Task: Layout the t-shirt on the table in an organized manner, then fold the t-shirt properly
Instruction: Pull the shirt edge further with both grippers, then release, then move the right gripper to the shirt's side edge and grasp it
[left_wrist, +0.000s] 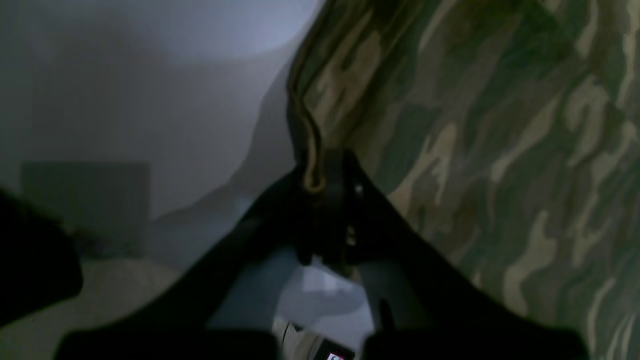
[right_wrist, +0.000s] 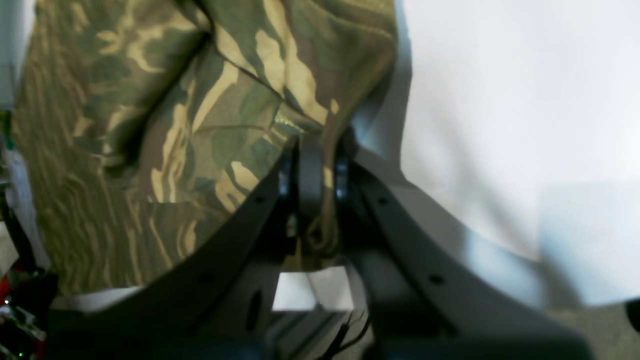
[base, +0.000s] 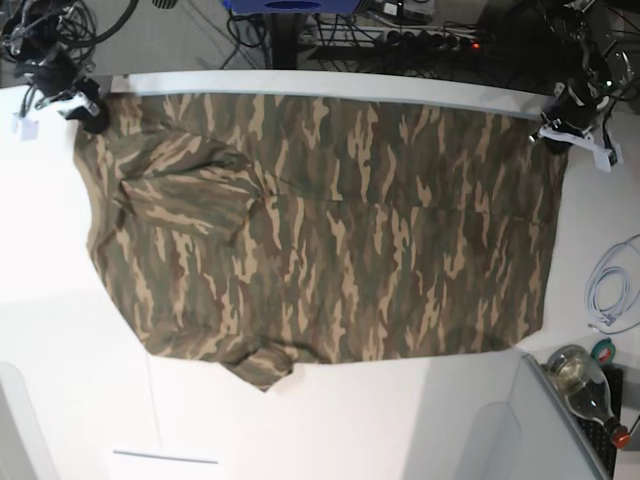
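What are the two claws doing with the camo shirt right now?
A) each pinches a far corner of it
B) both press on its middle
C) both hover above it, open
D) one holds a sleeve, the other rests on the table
A: the left gripper and right gripper are each shut on a far corner of the t-shirt, spread across the table.

Base overhead, far; wrists close on t-shirt (base: 330, 230) corners.

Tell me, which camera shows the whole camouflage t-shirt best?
The base view: the t-shirt lies spread across the table, all edges visible. Each wrist view shows only a blurred patch of cloth by its gripper.
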